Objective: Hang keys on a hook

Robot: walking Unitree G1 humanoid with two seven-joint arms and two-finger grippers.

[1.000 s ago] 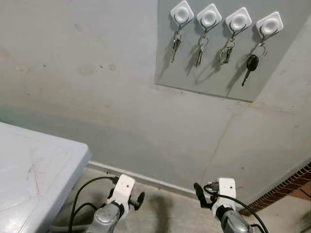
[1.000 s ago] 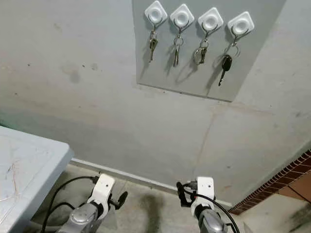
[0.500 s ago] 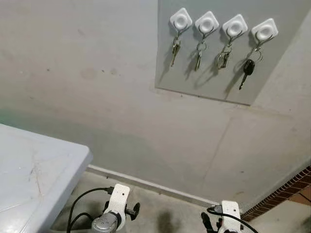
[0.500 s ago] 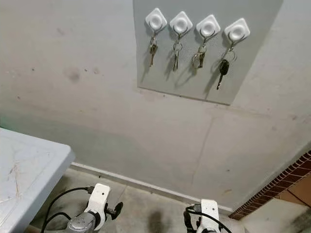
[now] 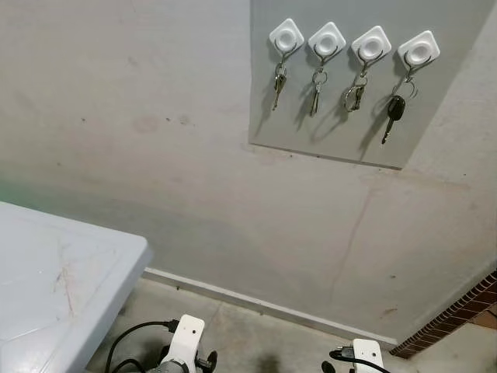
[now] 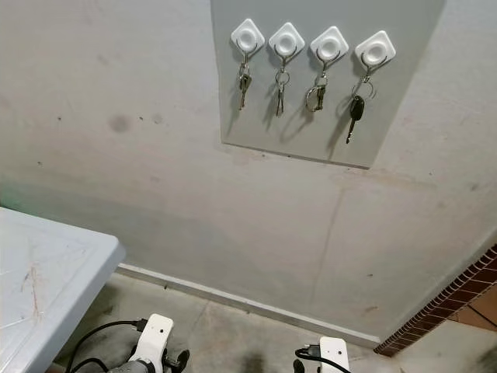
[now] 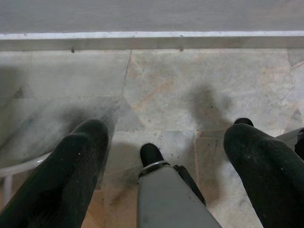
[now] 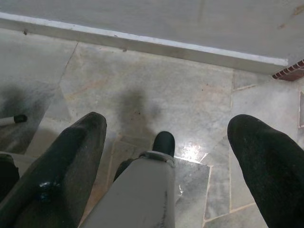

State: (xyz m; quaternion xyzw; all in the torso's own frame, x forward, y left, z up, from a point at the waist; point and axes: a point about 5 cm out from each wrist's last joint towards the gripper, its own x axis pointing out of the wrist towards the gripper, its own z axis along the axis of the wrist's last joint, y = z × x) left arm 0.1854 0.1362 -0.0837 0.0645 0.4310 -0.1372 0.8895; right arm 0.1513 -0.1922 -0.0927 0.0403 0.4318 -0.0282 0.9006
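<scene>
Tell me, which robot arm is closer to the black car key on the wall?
The right. The black car key hangs on the rightmost hook, high above the right gripper, slightly to its right. The left gripper is just as low but much farther left, beside the table. Both have open, empty fingers.

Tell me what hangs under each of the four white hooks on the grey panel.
Each white hook on the grey panel holds keys: silver keys under the first three, a black-headed key under the fourth. Each ring's top is partly hidden at its hook.
</scene>
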